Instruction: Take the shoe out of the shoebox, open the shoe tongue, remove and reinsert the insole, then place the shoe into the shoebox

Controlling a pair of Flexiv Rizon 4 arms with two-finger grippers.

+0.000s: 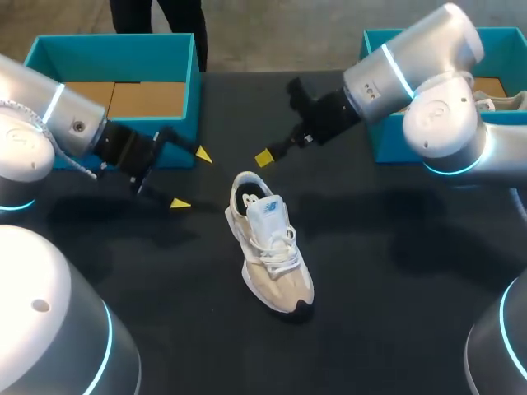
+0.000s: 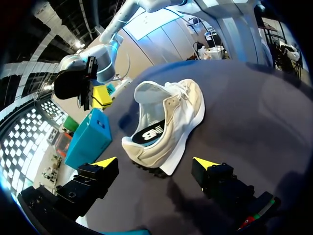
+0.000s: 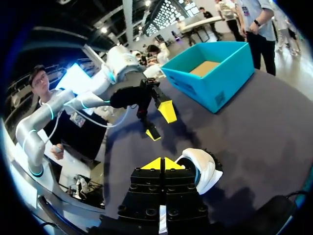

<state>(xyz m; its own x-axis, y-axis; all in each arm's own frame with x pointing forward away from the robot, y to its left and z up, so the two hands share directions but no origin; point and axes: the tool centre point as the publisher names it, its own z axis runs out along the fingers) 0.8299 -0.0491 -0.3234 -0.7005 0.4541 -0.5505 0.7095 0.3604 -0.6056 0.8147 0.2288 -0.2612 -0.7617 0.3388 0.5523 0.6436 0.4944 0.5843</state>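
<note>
Finding the shoe point(image 1: 270, 247) out of both boxes, standing on its sole on the table point(image 1: 395, 280). Noting cream upper, white laces point(image 1: 280, 247) threaded across, tongue point(image 1: 268, 216) rising over the opening, dark insole point(image 1: 249, 197) showing inside at the heel. Logging heel as pointing away from the robot, toe pointing back toward it and slightly right.

Spotting the left gripper point(image 1: 191, 178) just off the shoe's heel, on the shoe's left, fingers spread wide and gripping nothing. Checking from the left wrist view: left gripper point(image 2: 155, 162) facing the shoe point(image 2: 166, 122) heel-on, heel ahead of the gap, touching neither finger. Seeing the insole point(image 2: 149, 134) there too.

Spotting the right gripper point(image 1: 263, 157) just beyond the heel, apart from the shoe. Reading from the right wrist view: right gripper point(image 3: 160, 164) with fingers pressed tip to tip, nothing between them, the shoe point(image 3: 203, 169) showing heel-first just beside and below the fingers. Catching the left gripper point(image 3: 160, 122) past the shoe in that view, likewise spread.

Tracing the left arm point(image 1: 49, 123) coming in from the shoe's left, the right arm point(image 1: 412, 74) from beyond its right.

Placing the left box point(image 1: 115, 58) beyond the shoe to its left, blue, cardboard floor showing. Placing the right box point(image 1: 380, 140) beyond the shoe to its right, blue, partly hidden behind the right arm, holding something pale; not managing to tell what.
</note>
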